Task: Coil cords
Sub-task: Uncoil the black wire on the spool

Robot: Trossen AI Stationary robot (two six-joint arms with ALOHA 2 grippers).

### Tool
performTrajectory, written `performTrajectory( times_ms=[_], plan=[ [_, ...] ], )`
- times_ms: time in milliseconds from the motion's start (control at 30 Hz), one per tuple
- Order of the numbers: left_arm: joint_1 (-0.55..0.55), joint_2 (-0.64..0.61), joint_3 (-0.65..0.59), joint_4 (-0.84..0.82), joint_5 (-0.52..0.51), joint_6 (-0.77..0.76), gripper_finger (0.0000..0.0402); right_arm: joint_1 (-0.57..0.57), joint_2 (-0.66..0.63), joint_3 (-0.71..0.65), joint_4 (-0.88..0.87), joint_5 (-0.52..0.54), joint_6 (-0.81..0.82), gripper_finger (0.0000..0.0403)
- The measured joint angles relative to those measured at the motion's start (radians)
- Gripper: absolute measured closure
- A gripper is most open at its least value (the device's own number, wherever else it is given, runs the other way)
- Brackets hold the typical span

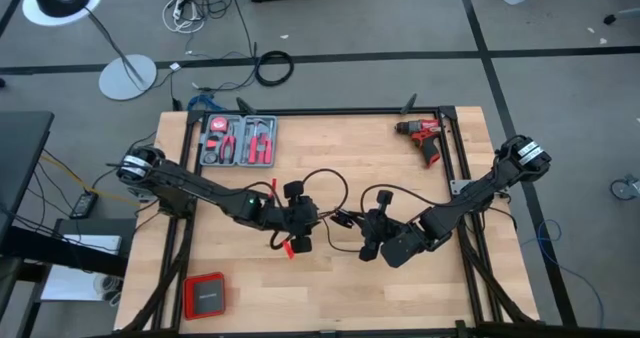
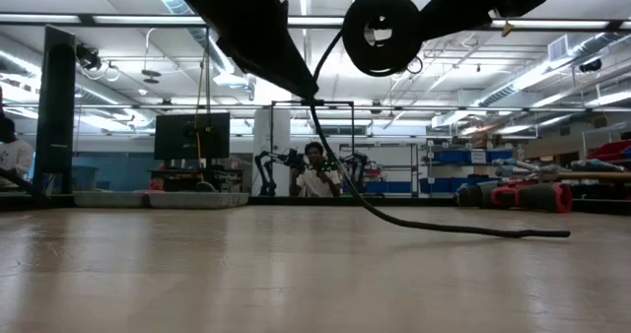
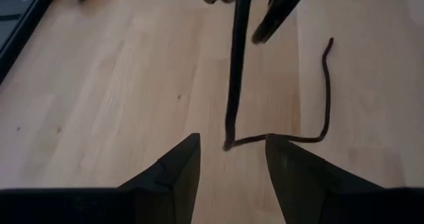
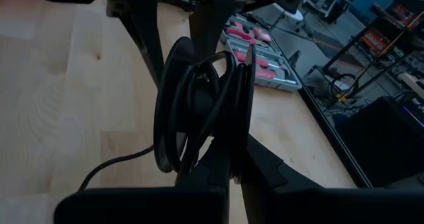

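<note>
The cord is thin and black. Most of it is wound into a small coil [image 4: 199,111], which my right gripper [image 4: 228,174] is shut on above the middle of the table [image 1: 365,228]. A loose tail [image 3: 233,71] hangs from the coil [image 2: 383,33] to the wood, then runs along it to a free end [image 3: 328,45] [image 2: 552,234]. My left gripper [image 3: 228,164] is open just left of the coil [image 1: 318,223]. Its fingers stand either side of a bend in the hanging tail, well above the table, touching nothing. My right gripper pinches the coil's lower part [image 4: 215,151] between its two fingers, with several loops together. The fingers come from the table's right, slanting a little downward. The coil stands upright above them, lifted clear of the table, and only its tail [image 4: 112,168] reaches the wood.
An open tool case with red-handled pliers [image 1: 238,140] lies at the far left. A red drill [image 1: 425,138] lies at the far right and a red and black box [image 1: 205,295] at the near left. A person [image 2: 315,175] sits in the room beyond the table.
</note>
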Motion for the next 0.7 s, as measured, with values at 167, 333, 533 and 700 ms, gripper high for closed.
performTrajectory(
  times_ms=[167, 333, 533, 700],
  plan=[
    [0.011, 0.009, 0.0, 0.048, -0.016, -0.001, 0.0244, 0.001, 0.0, 0.0, 0.008, -0.001, 0.0, 0.039],
    [0.024, 0.039, 0.0, 0.064, -0.003, 0.001, 0.032, 0.005, 0.0, 0.0, 0.011, -0.003, 0.001, 0.039],
    [0.024, 0.037, 0.0, 0.045, 0.021, 0.003, 0.0394, 0.005, -0.001, 0.0, -0.025, -0.003, 0.011, 0.039],
    [0.024, 0.013, 0.0, 0.04, 0.021, 0.004, 0.0398, 0.005, -0.001, 0.0, -0.048, -0.003, 0.03, 0.039]
  ],
)
